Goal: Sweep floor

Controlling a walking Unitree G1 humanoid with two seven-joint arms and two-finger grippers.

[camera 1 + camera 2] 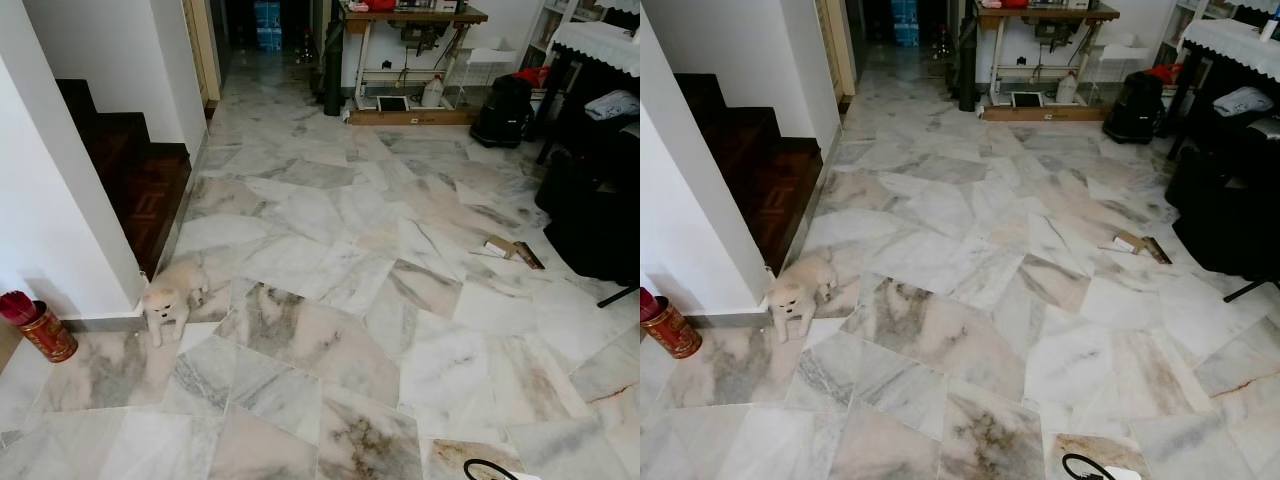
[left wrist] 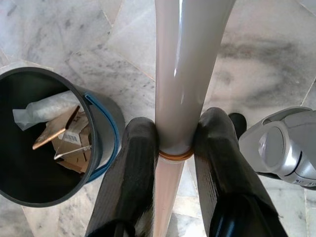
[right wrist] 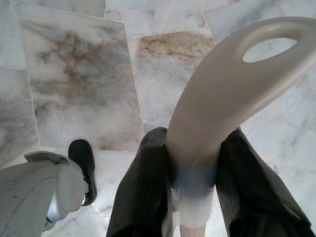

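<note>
Cream glossy broom handle (image 2: 180,79) — looped end, seemingly.

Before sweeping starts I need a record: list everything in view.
dog: one, cream, lying on the floor by the white wall corner
tin: one, red, against the wall at far left
cardboard scraps: a few, brown, on the floor at right
bag: one, black, near the far table
table: one, wooden, far end
stairs: dark wood, at left
bin: one, dark, holding cardboard, beside the pole
pole: one, pale, between the left fingers
handle: one, pale with a loop, between the right fingers
</note>
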